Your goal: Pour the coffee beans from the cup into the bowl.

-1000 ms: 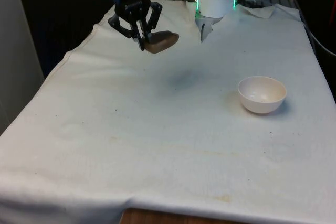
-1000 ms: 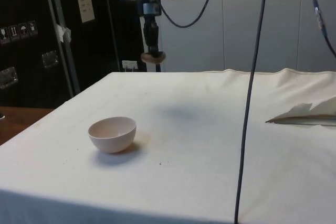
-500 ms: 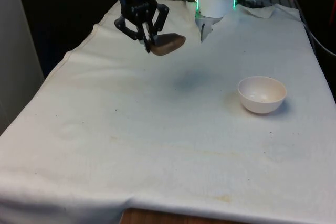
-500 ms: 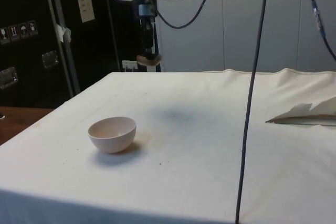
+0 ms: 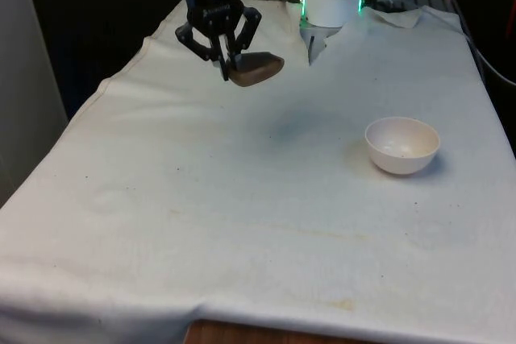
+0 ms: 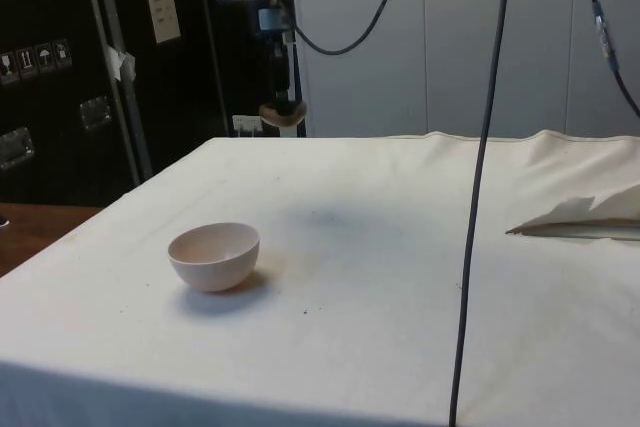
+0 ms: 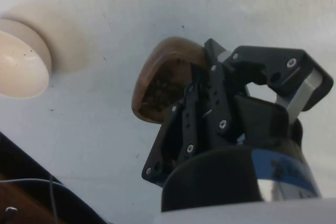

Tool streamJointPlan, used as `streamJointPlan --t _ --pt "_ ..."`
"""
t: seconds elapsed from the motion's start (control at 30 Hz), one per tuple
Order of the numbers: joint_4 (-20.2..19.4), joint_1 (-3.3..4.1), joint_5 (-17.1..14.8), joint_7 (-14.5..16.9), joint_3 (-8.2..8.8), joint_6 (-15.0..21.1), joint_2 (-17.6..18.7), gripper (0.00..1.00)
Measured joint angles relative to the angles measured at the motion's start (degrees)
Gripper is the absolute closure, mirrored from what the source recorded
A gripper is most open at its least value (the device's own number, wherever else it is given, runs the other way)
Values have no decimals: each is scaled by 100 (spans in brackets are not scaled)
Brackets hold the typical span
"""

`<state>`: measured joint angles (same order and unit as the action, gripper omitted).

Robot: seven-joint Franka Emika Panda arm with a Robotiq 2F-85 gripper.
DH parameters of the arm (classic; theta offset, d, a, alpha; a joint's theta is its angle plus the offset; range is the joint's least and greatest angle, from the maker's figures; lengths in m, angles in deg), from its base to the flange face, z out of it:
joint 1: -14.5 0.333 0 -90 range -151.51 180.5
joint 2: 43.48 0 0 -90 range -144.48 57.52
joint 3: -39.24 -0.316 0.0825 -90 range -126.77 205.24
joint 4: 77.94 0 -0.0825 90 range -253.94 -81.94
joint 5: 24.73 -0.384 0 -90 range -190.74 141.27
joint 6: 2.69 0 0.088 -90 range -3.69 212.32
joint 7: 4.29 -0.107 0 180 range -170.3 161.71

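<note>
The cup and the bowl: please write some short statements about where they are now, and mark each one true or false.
1. The hand holds the brown cup in the air above the cloth. True.
2. The white bowl stands directly under the cup. False: in the front view the bowl stands on the cloth well toward the front view's right of the cup.
3. The cup has coffee beans inside. True: the wrist view shows them.
4. The bowl lies upside down. False: it stands upright, opening up.
5. The bowl is full of beans. False: only a few dark specks show inside.
</note>
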<state>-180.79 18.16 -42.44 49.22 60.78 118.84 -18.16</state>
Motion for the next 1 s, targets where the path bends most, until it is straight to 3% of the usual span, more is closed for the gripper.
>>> streamJointPlan --t 1.0 --pt "46 17 922 -1134 -315 -86 -160 100"
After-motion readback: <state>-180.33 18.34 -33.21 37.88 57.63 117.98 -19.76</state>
